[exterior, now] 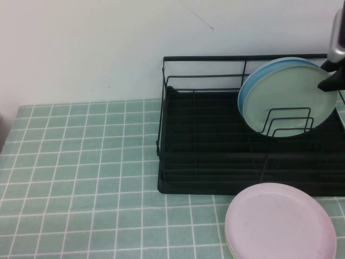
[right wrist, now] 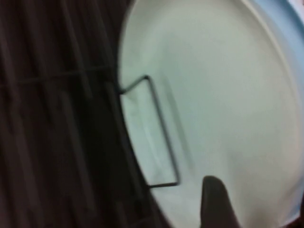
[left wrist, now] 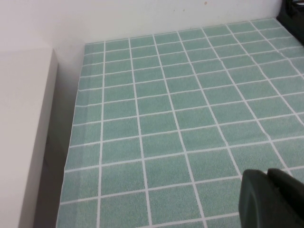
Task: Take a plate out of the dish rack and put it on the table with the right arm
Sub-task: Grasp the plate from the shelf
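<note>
On the near edge of the table (exterior: 81,178), a pale pink plate (exterior: 280,221) lies flat on the checked mint cloth, just in front of the dish rack (exterior: 215,145), with a sliver of a yellowish plate under it. The left gripper (left wrist: 273,199) hangs over bare cloth well away from the rack, only its dark tip in its wrist view; whether its fingers are spread or pressed together cannot be told.

Further back, the plate (exterior: 288,97) stands nearly upright among the rack's wire loop dividers (exterior: 288,121), its mint face turned to the room and a light blue plate (exterior: 253,86) touching close behind it. The right gripper (exterior: 331,81) is at the plate's upper right rim; one dark finger (right wrist: 216,202) shows against the plate's face, but whether the pair is pinching the rim cannot be told.

The plate looks like light, stiff matte plastic, unlikely to break but apt to slide. The exposed upper rim seems the place to grip, lifting upward so the plate clears the wire dividers without dragging its blue neighbour.
</note>
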